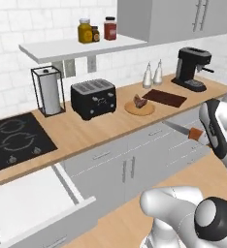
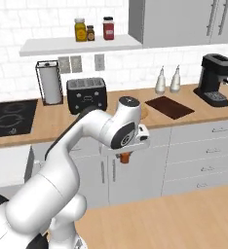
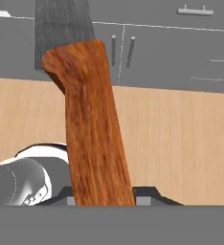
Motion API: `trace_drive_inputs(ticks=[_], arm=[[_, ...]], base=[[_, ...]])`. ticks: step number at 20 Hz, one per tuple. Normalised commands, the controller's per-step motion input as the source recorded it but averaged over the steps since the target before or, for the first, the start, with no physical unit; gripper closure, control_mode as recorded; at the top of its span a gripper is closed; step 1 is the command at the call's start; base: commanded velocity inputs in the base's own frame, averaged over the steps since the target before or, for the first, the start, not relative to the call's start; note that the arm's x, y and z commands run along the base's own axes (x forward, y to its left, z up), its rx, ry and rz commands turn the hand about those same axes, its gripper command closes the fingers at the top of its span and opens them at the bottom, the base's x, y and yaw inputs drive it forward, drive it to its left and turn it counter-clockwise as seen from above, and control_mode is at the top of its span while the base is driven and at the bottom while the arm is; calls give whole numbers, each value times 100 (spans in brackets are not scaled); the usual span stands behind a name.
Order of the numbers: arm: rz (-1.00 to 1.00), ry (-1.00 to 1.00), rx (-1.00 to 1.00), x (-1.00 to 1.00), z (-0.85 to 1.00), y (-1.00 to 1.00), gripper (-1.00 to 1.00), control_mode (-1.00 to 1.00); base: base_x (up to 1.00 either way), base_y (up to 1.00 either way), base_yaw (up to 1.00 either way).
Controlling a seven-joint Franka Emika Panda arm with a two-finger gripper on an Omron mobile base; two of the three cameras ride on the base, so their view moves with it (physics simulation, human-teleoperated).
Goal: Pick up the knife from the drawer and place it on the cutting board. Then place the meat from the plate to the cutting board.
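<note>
My gripper [image 1: 202,137] is shut on the knife [image 1: 183,130], holding it in the air in front of the lower cabinets. The silver blade points left toward the counter. In the hand view the orange-brown handle [image 3: 92,134] rises between my fingertips [image 3: 150,195] and the grey blade [image 3: 61,28] lies beyond it. In the right base view the handle's end [image 2: 125,157] pokes out under my hand. The drawer [image 1: 33,201] stands open at lower left, its white inside bare. The dark cutting board [image 1: 164,98] lies on the counter, with the plate [image 1: 139,110] and the meat [image 1: 139,101] just left of it.
A black toaster [image 1: 93,98] and a paper towel holder [image 1: 50,91] stand left of the plate. A stovetop [image 1: 13,140] is at far left. Two bottles [image 1: 153,75] and a coffee machine [image 1: 193,68] stand behind and right of the board. Wooden floor lies below.
</note>
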Motion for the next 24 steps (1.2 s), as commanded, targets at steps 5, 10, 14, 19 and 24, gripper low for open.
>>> trace_drive_inputs(ticks=[5,10,14,19,24], arm=[[0,0,0,0,0,0,100,100],[0,0,0,0,0,0,100,100],[0,0,0,0,0,0,100,100],[0,0,0,0,0,0,100,100],[0,0,0,0,0,0,100,100]], base=[[70,-100,17],[97,-100,20],[86,-100,22],[53,-83,28],[73,-63,25]])
